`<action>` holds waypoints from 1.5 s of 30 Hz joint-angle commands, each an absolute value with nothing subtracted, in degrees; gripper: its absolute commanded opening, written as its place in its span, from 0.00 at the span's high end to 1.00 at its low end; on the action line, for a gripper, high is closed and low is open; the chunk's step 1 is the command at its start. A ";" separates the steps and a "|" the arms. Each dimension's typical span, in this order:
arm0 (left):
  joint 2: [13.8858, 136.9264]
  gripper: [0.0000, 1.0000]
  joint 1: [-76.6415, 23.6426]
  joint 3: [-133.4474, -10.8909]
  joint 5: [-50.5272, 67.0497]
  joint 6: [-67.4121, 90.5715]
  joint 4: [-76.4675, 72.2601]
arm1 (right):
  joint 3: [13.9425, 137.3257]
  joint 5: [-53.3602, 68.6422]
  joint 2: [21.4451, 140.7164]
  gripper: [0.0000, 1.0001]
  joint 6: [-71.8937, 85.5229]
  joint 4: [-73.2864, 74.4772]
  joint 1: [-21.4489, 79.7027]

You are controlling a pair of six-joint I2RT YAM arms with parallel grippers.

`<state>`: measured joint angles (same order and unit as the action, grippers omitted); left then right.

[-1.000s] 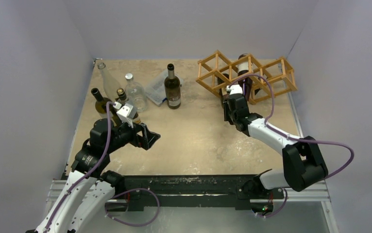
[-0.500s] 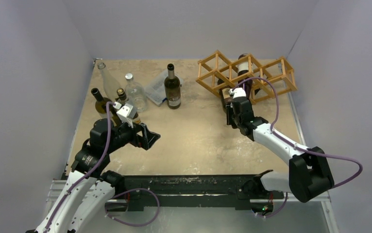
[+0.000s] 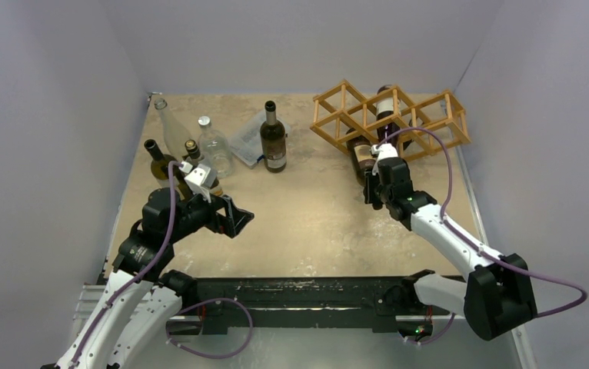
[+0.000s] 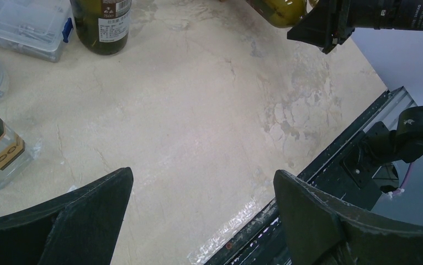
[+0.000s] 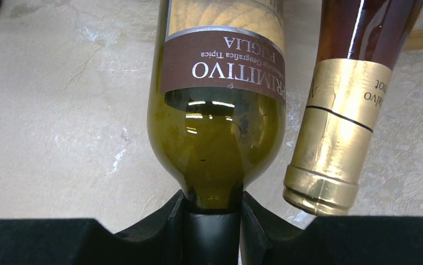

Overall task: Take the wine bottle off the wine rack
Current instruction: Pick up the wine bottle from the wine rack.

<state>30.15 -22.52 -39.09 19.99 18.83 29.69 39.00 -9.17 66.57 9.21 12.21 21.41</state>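
Observation:
The wine rack (image 3: 430, 115), a light-brown wooden lattice, stands at the back right. My right gripper (image 3: 376, 175) is shut on the black-capped neck of a green wine bottle (image 3: 361, 156) with a brown label. The bottle lies at the rack's near left edge, pointing toward me. In the right wrist view the fingers (image 5: 253, 221) clamp the neck just below the bottle's shoulder (image 5: 217, 138). A second bottle with a gold foil neck (image 5: 333, 143) lies beside it and still sits in the rack (image 3: 386, 104). My left gripper (image 3: 234, 217) is open and empty over the left table (image 4: 204, 182).
Several upright bottles (image 3: 199, 146) cluster at the back left. A dark bottle (image 3: 273, 138) stands mid-back beside a clear plastic box (image 3: 247, 138). Grey walls close in on three sides. The black base rail (image 3: 299, 296) runs along the near edge.
My right gripper has drawn back toward me and to the right with the green bottle, sliding more of it out of the rack. The left arm has not moved.

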 commanded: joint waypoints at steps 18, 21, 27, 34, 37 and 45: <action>30.85 0.00 -22.10 -40.53 22.54 17.62 27.46 | 41.82 6.40 58.48 1.00 8.99 13.62 18.23; 30.85 0.00 -22.15 -40.52 22.75 17.60 27.42 | 42.54 7.48 57.89 1.00 9.46 14.96 17.87; 30.85 0.00 -22.15 -40.43 22.98 17.62 27.23 | 43.45 7.86 56.58 1.00 10.01 17.02 16.88; 31.05 0.00 -22.15 -40.35 23.56 17.49 26.79 | 43.85 8.16 54.67 1.00 9.93 18.56 16.39; 31.11 0.00 -22.15 -40.31 24.05 17.47 26.58 | 44.15 8.13 53.88 1.00 9.84 19.37 16.27; 31.20 0.00 -22.15 -39.95 25.72 17.33 25.60 | 45.44 9.34 51.72 1.00 10.28 21.92 15.27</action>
